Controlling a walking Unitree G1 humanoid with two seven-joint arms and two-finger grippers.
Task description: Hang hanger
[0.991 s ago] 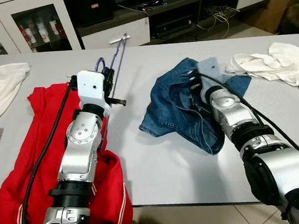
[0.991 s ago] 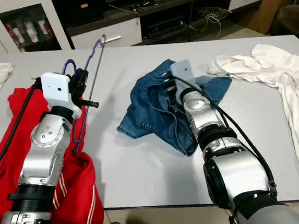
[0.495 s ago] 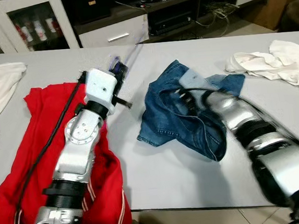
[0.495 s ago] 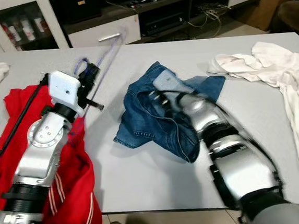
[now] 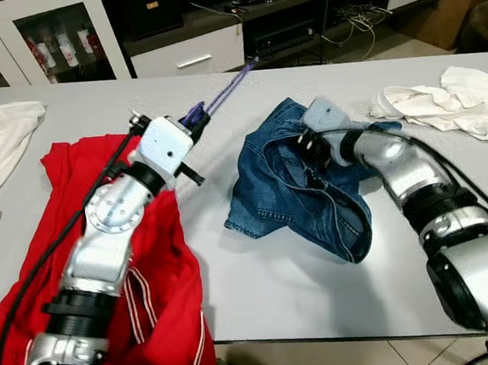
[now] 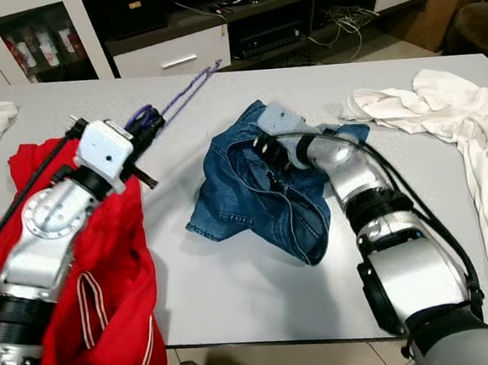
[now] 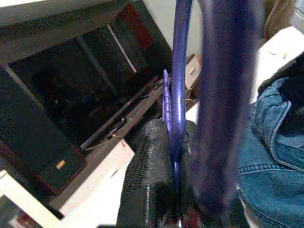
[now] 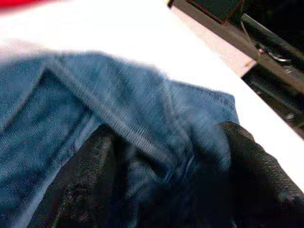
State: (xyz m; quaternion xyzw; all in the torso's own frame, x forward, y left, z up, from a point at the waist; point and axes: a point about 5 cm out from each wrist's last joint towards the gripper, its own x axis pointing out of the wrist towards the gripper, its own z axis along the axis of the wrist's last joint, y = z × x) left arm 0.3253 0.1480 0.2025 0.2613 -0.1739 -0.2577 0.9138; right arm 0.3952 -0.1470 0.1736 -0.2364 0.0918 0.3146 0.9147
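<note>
A purple wire hanger (image 5: 229,85) sticks out over the grey table (image 5: 271,291) toward the far side, with my left gripper (image 5: 194,118) shut on it. In the left wrist view the hanger (image 7: 179,85) runs along a black finger (image 7: 149,180). This arm lies over a red garment (image 5: 167,326) at the table's left. A blue denim garment (image 5: 289,204) lies crumpled in the middle. My right gripper (image 5: 302,147) rests on its upper part, open, and the right wrist view has denim (image 8: 142,123) bunched between the two spread fingers (image 8: 251,161).
White cloths lie at the table's far left (image 5: 1,144) and far right (image 5: 442,97). Behind the table stand a low TV cabinet with a white drawer (image 5: 190,59) and a glass-door cupboard (image 5: 61,45). The table's front edge is near my body.
The left gripper has swung the hanger from pointing straight away to slanting toward the far right. The right gripper has turned left across the denim, its elbow now out to the right.
</note>
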